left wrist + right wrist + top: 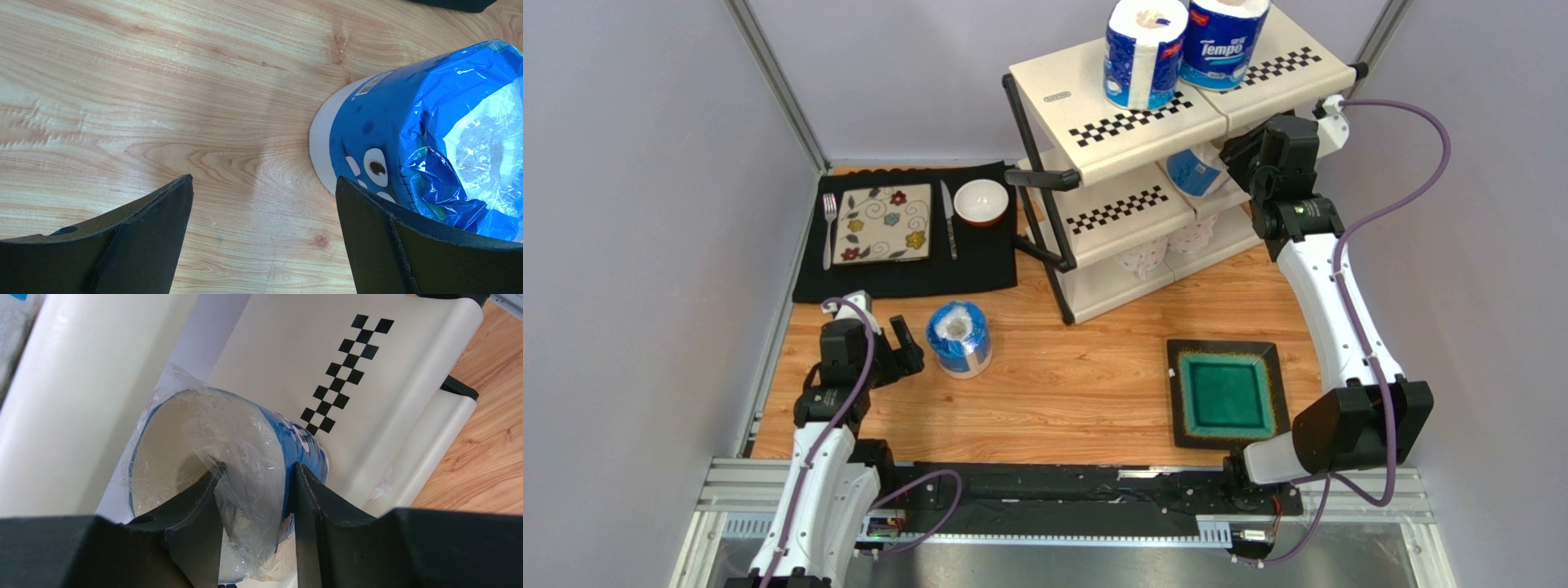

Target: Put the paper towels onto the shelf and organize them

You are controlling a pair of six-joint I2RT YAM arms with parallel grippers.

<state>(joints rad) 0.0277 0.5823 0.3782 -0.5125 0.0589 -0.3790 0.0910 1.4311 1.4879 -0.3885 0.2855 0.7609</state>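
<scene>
The shelf [1081,113] stands at the back right. Two blue-wrapped paper towels [1146,52] [1225,37] stand on its top tier. Two pink-patterned white rolls [1149,257] sit on the bottom tier. My right gripper [1238,163] reaches into the middle tier, shut on a blue-wrapped roll [1194,172]. In the right wrist view one finger is inside the core of that roll [202,429] and the other is outside its wall, with the cream panel [288,349] behind. Another blue-wrapped roll [960,338] stands on the table. My left gripper [906,350] is open just left of it; that roll [423,141] lies outside the right finger.
A black placemat [903,276] at the back left carries a flowered plate [884,223], a fork [829,227], a knife [947,218] and a small bowl [981,201]. A green square tray [1225,392] lies in front of the shelf. Grey walls close in both sides.
</scene>
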